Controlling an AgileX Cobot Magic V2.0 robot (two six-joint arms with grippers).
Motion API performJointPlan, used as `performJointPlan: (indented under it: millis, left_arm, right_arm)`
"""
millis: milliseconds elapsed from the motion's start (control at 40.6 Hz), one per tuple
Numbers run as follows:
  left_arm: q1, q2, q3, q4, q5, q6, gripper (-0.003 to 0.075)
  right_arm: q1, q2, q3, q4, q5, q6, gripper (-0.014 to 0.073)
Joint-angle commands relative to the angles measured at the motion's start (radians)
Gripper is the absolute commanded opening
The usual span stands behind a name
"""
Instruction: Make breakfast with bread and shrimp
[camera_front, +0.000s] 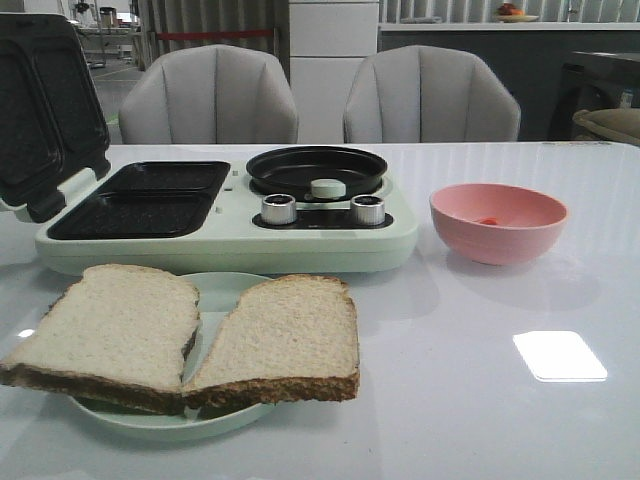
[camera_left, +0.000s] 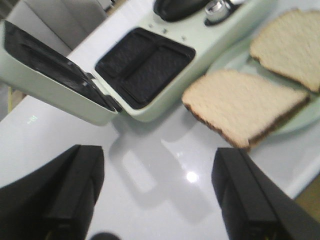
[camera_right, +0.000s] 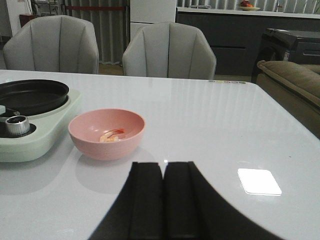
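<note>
Two slices of bread lie on a pale green plate at the table's front: one on the left, one on the right. The left wrist view shows both slices, the nearer and the farther. A small shrimp sits inside the pink bowl, seen only as an orange speck from the front. My left gripper hangs open above bare table beside the breakfast maker, nothing between its fingers. My right gripper is shut and empty, well above the table and well short of the bowl.
A mint-green breakfast maker stands behind the plate with its lid raised, black sandwich plates exposed, a round pan and two knobs. Two grey chairs stand behind the table. A bright light reflection lies front right.
</note>
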Motion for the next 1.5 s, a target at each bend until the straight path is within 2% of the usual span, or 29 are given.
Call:
performJointPlan:
  millis: [0,369,517,1108,1330,1477]
  left_arm:
    - [-0.063,0.058,-0.033,0.094,0.002,0.01,0.0521]
    - [-0.349,0.374,-0.033,0.378,0.047,-0.002,0.0521]
    - [-0.431,0.516,-0.051,0.513,0.03,-0.093,0.0521]
    - [-0.42,0.992,-0.218,0.676,0.004,-0.202,0.0521]
    - [-0.389,1.074,-0.232,0.74,0.032,-0.213,0.0521]
    - [-0.39,1.093,-0.234,0.812,0.032,-0.281,0.0521]
  right_arm:
    - [-0.005,-0.009,-0.003,-0.003,-0.088,-0.002,-0.0023]
    - [-0.005,-0.009,-0.003,-0.003,-0.088,-0.002,-0.0023]
    - [-0.005,-0.009,-0.003,-0.003,-0.088,-0.002,-0.0023]
    - [-0.005,-0.009,-0.003,-0.003,-0.088,-0.002,-0.0023]
    - [-0.005,-0.009,-0.003,-0.003,-0.088,-0.002,-0.0023]
    - [-0.005,-0.009,-0.003,-0.003,-0.088,-0.002,-0.0023]
